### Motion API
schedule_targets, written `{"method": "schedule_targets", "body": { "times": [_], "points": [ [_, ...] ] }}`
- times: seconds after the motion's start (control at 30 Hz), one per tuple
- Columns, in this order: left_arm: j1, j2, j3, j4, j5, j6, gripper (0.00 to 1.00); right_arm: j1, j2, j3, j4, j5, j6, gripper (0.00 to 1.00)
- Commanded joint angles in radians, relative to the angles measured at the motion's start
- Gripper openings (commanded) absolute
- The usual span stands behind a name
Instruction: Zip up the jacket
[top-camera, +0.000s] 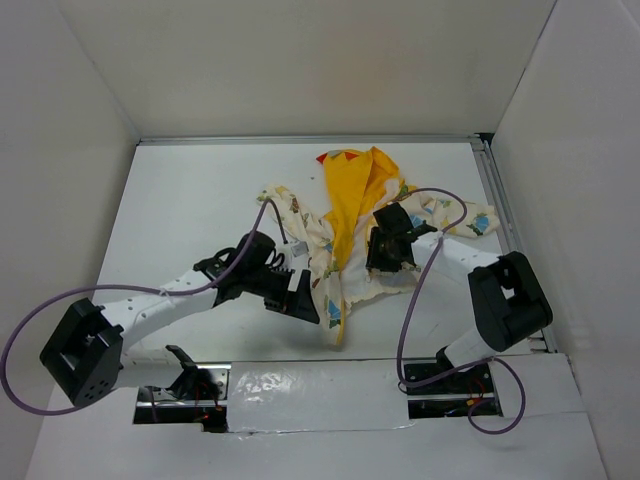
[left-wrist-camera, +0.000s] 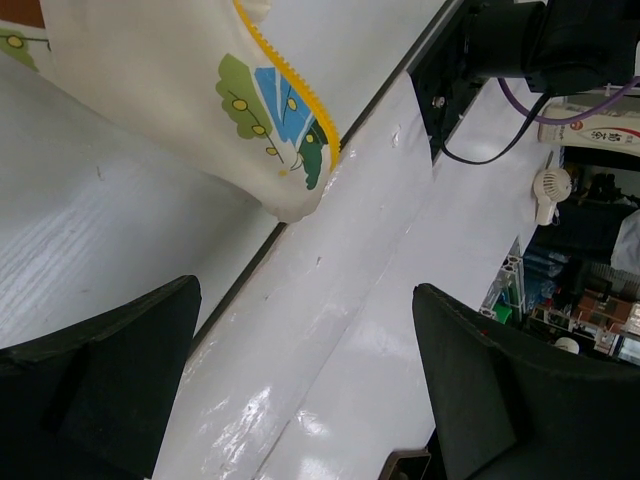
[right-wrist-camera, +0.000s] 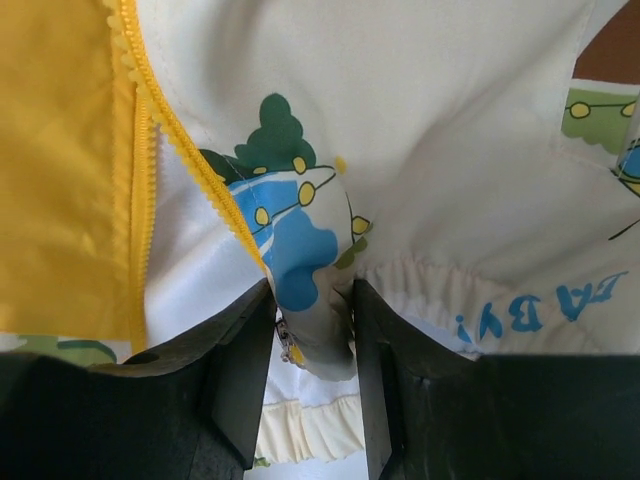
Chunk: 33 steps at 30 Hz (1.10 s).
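The jacket (top-camera: 340, 262) lies open in the middle of the table, cream with cartoon prints, its yellow lining (top-camera: 355, 195) facing up. My left gripper (top-camera: 303, 303) is open and empty, just left of the jacket's lower left front. In the left wrist view its fingers (left-wrist-camera: 100, 380) stand wide apart over bare table, with the jacket's corner and yellow zipper teeth (left-wrist-camera: 290, 100) beyond them. My right gripper (top-camera: 385, 262) is shut on a fold of the jacket's right front edge (right-wrist-camera: 312, 300). A small metal zipper slider (right-wrist-camera: 288, 345) shows beside that fold between the fingers.
A glossy white taped strip (top-camera: 330, 385) runs along the table's near edge between the arm bases. A metal rail (top-camera: 497, 215) borders the right side. White walls enclose the table on three sides. Purple cables (top-camera: 415, 300) loop off both arms.
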Motion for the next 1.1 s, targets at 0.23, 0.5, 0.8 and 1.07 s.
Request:
{"method": "schedule_targets", "body": {
  "times": [0.23, 0.5, 0.8, 1.07],
  "points": [
    [-0.041, 0.038, 0.095, 0.015, -0.02, 0.004, 0.99, -0.006, -0.038, 0.011, 0.055, -0.077, -0.021, 0.49],
    [-0.05, 0.061, 0.102, 0.004, -0.027, 0.005, 0.99, -0.022, -0.04, 0.012, 0.05, -0.107, -0.034, 0.48],
    [-0.061, 0.072, 0.109, 0.0, -0.041, 0.003, 0.99, -0.036, -0.073, -0.006, 0.064, -0.12, -0.033, 0.1],
    [-0.104, 0.137, 0.142, -0.025, -0.096, -0.006, 0.99, -0.041, -0.159, -0.058, 0.043, -0.133, -0.068, 0.31]
  ]
}}
